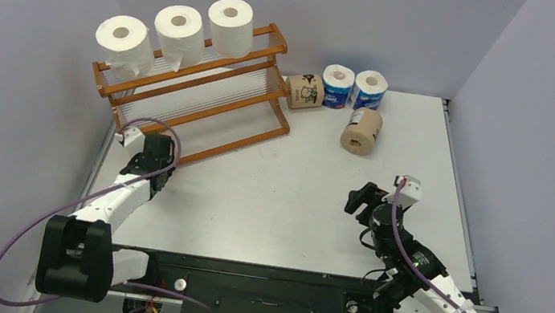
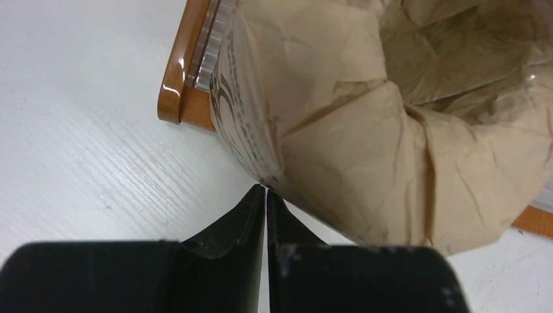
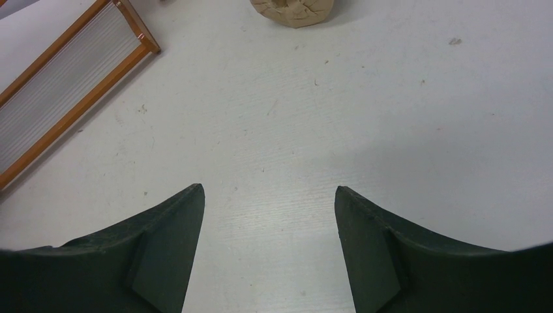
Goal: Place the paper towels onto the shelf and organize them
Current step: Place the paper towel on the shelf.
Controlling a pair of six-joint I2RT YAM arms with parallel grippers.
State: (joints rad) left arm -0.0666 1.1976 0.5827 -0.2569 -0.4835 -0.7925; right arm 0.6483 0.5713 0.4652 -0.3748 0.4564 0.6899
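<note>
Three white rolls (image 1: 180, 30) stand on the top tier of the wooden shelf (image 1: 208, 107). My left gripper (image 2: 266, 189) is shut, its tips touching the lower rim of a brown-wrapped roll (image 2: 352, 117) that lies at the shelf's bottom rail (image 2: 179, 78). In the top view the left gripper (image 1: 158, 147) hides this roll. Two more brown rolls (image 1: 304, 92) (image 1: 362, 130) and two blue-and-white rolls (image 1: 338, 86) (image 1: 370, 89) sit on the table right of the shelf. My right gripper (image 3: 267, 192) is open and empty over bare table, also shown in the top view (image 1: 362, 196).
The white table (image 1: 269, 196) is bounded by grey walls at left, back and right. The shelf's right corner (image 3: 140, 42) and one brown roll (image 3: 293, 10) show ahead of the right gripper. The arm bases stand along the near edge.
</note>
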